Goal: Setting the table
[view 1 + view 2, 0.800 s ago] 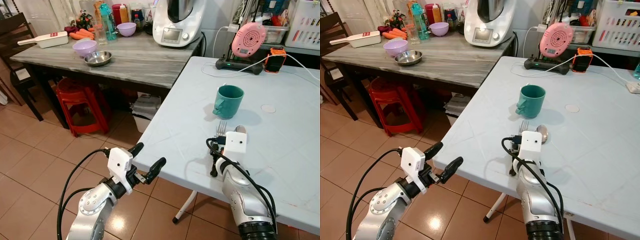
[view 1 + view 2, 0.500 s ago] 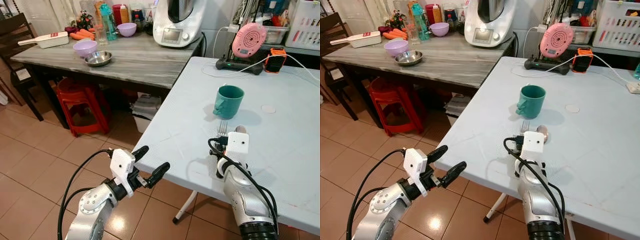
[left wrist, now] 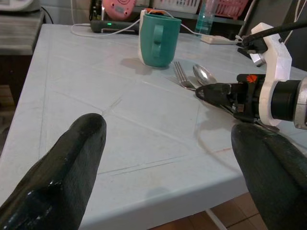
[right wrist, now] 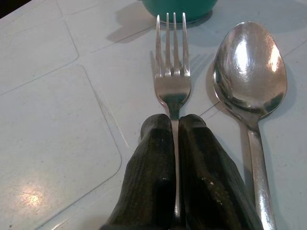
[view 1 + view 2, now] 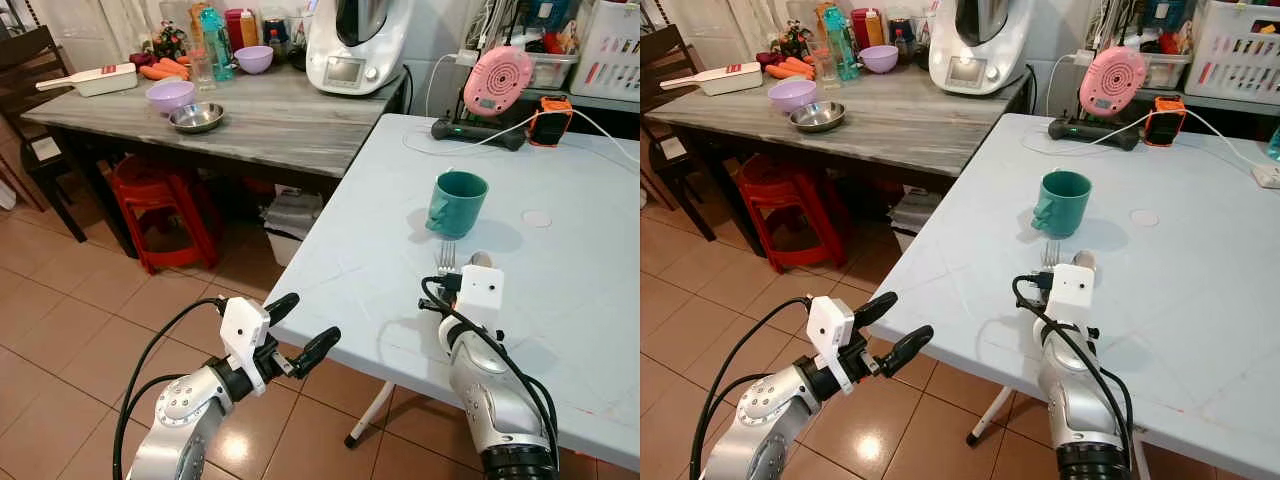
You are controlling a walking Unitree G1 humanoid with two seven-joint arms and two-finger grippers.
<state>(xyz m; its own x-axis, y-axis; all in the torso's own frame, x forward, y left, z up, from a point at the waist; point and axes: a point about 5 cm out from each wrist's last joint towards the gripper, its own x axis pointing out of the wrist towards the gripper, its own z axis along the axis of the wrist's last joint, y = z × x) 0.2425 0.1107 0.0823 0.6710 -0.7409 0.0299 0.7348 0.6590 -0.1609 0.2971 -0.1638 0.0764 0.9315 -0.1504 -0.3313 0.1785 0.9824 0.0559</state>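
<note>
Lying flat on the pale blue plastic bench (image 5: 350,250), the silver metal fork (image 4: 171,72) points its tines at the teal ceramic mug (image 5: 456,203) just beyond it, on the far side. The right pincer (image 4: 175,127) is clenched on the fork's handle, its black fingers pressed together around it. A shiny steel spoon (image 4: 249,76) lies just right of the fork, parallel to it. The left pincer (image 5: 300,325) hovers with its fingers spread off the bench's near-left edge, over the brown tiled floor (image 5: 60,330). Far left, a grey wooden bench (image 5: 270,115) carries a lilac bowl (image 5: 169,95) and a white kitchen machine (image 5: 355,45). No writing can be read.
</note>
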